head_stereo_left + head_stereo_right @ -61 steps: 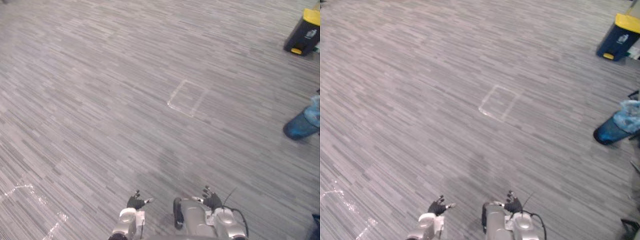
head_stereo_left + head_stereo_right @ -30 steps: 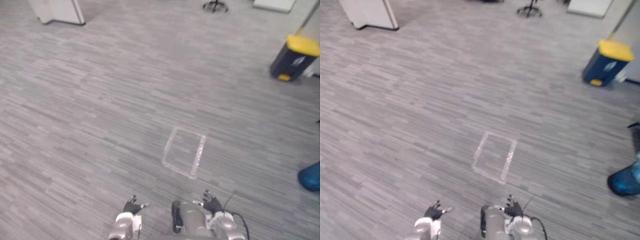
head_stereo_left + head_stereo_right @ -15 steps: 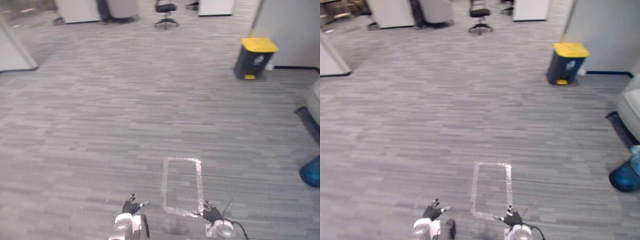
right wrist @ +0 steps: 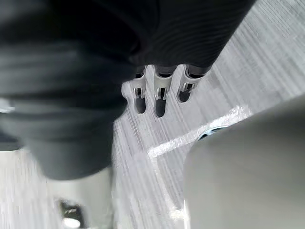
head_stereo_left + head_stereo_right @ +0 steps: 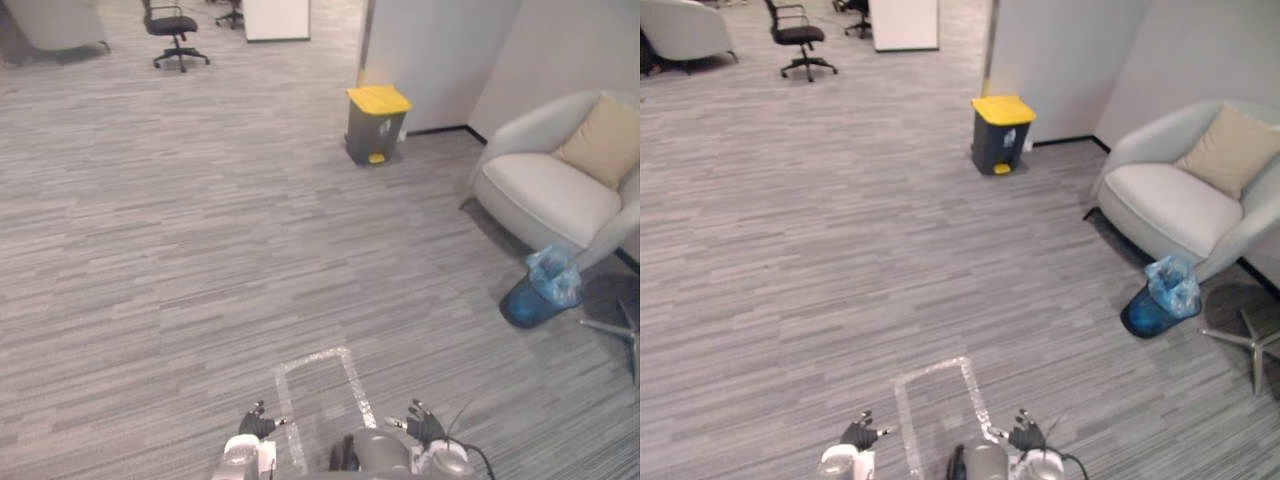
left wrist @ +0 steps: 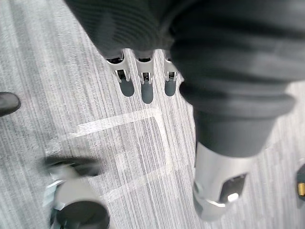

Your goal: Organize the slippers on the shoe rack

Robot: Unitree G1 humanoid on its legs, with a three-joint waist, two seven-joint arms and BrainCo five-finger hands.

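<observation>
Left hand (image 5: 258, 424), right hand (image 5: 424, 426) fingers relaxed; taped rectangle (image 5: 310, 357) between them; armchair (image 5: 545, 190), bin (image 5: 375, 125) well apart.

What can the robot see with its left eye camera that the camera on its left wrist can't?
The left eye view adds the room: a pale armchair with a tan cushion, a blue bin with a bag, an office chair and the right hand. The left wrist view adds a close look at the left hand, fingers straight and holding nothing. Both share the grey floor and the taped rectangle on it.
</observation>
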